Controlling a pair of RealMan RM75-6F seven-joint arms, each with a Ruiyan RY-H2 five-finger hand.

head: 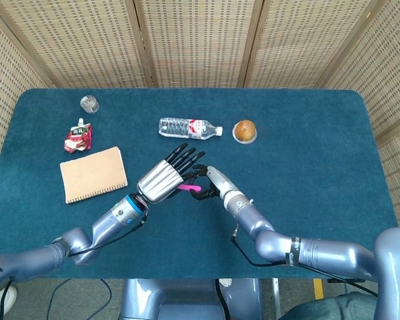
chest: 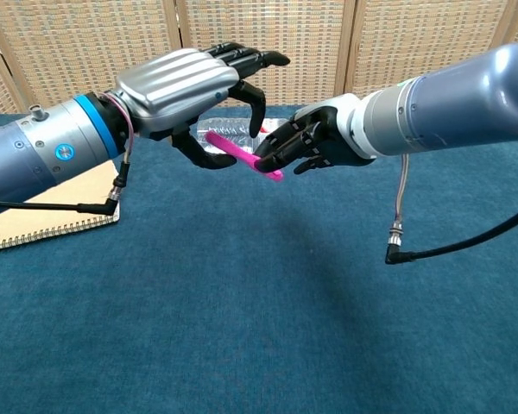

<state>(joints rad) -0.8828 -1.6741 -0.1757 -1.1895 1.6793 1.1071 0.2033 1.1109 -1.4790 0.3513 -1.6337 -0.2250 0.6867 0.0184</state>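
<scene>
A dark teal table (head: pixel 307 133) stands before woven wicker screens (head: pixel 193 40). A clear plastic water bottle (head: pixel 189 127) lies on its side near the middle, with a round brown bun (head: pixel 245 129) just to its right. At the left are a small glass jar (head: pixel 89 103), a crumpled red pouch (head: pixel 77 139) and a tan spiral notebook (head: pixel 93 174).
</scene>
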